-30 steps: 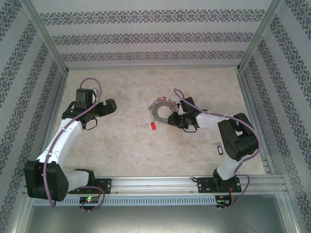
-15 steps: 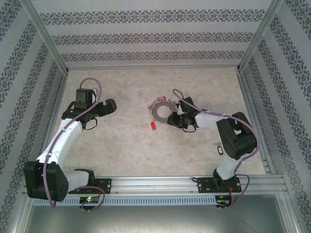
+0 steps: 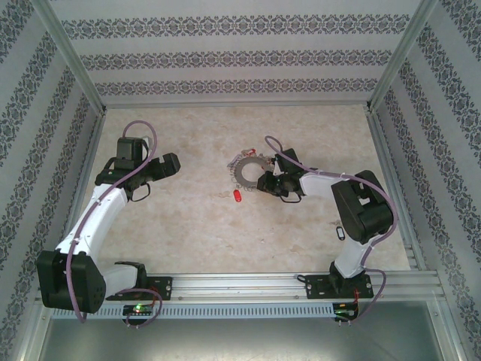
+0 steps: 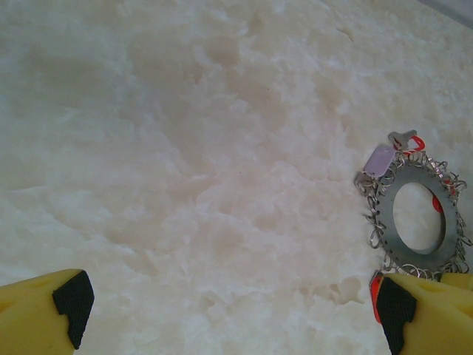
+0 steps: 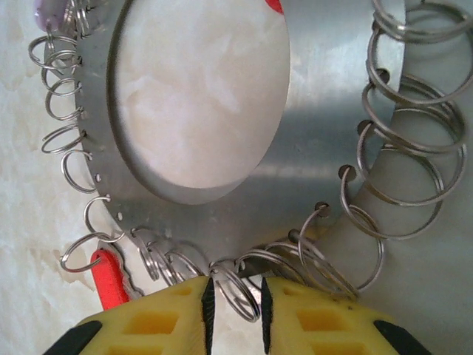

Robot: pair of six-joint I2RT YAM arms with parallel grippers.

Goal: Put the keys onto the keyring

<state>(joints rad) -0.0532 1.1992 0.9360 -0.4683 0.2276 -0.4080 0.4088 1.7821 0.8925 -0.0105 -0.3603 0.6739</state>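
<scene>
The keyring (image 3: 250, 170) (image 5: 325, 111) (image 4: 414, 260), a flat silvery metal disc with a round hole and fine wire loops hung along its rim, is seen just above the centre of the top view, over the pale marbled table (image 3: 195, 226). One loop at its lower rim is at the still part-open yellow fingers (image 5: 170, 318) of the right gripper (image 5: 235, 296) (image 3: 264, 183). A red-tagged key (image 3: 237, 195) (image 5: 107, 277) is seen just below and left of the disc. A black-tagged key (image 3: 340, 233) lies well apart at lower right. The left gripper (image 3: 156, 177) (image 4: 229, 310) is held spread wide at the left, grasping nothing.
</scene>
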